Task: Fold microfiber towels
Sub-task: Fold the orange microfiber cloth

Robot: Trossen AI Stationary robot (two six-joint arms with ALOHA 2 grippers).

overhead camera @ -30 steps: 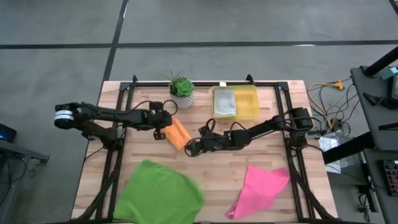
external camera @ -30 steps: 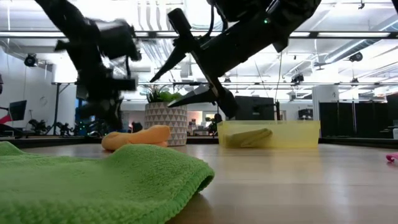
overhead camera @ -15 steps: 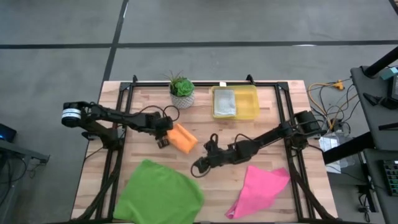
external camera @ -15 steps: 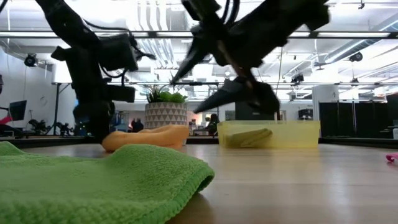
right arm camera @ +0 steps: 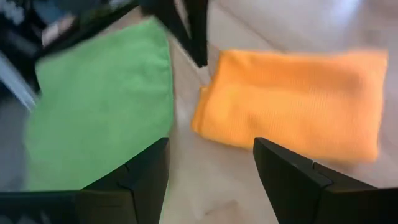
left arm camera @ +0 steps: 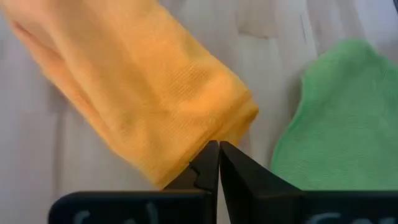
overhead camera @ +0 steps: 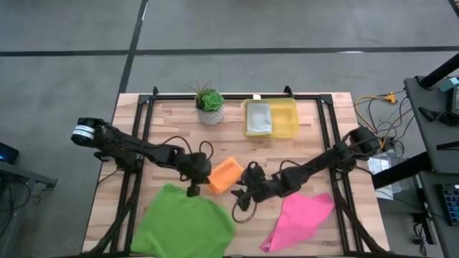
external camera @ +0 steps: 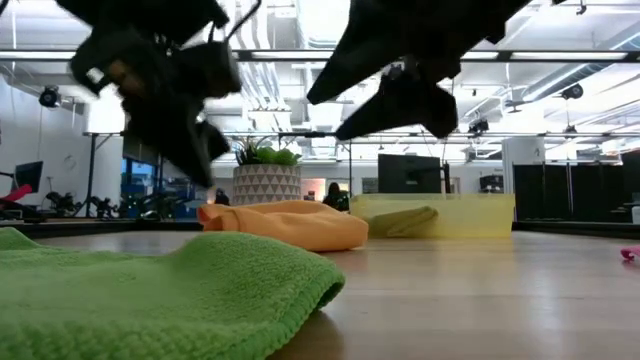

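The orange towel (overhead camera: 225, 175) lies folded and flat on the table's middle, also seen in the low view (external camera: 290, 225). My left gripper (left arm camera: 218, 147) is shut, its tips at the towel's left edge (overhead camera: 193, 188). My right gripper (right arm camera: 211, 144) hovers open just near-right of the orange towel (overhead camera: 242, 198), nothing between its fingers. The green towel (overhead camera: 183, 222) lies spread at the near left. The pink towel (overhead camera: 297, 218) lies at the near right. A grey towel (overhead camera: 259, 117) sits in the yellow bin (overhead camera: 288, 120). My left gripper meets the orange towel with its shut fingertips at the edge beside a folded corner (left arm camera: 233, 124). It comes slanting down from the table's left. Whether any cloth is caught between the tips I cannot tell. The towel rests flat on the table.
A potted plant (overhead camera: 210, 107) stands at the far edge, left of the bin. A black frame (overhead camera: 143, 143) runs along the table's sides. Bare wood shows between the orange towel and the bin.
My left gripper has swung toward the near right, staying shut. The orange towel has slid along the table with it and turned about. My right gripper has drawn back toward the near edge and rolled, staying open.
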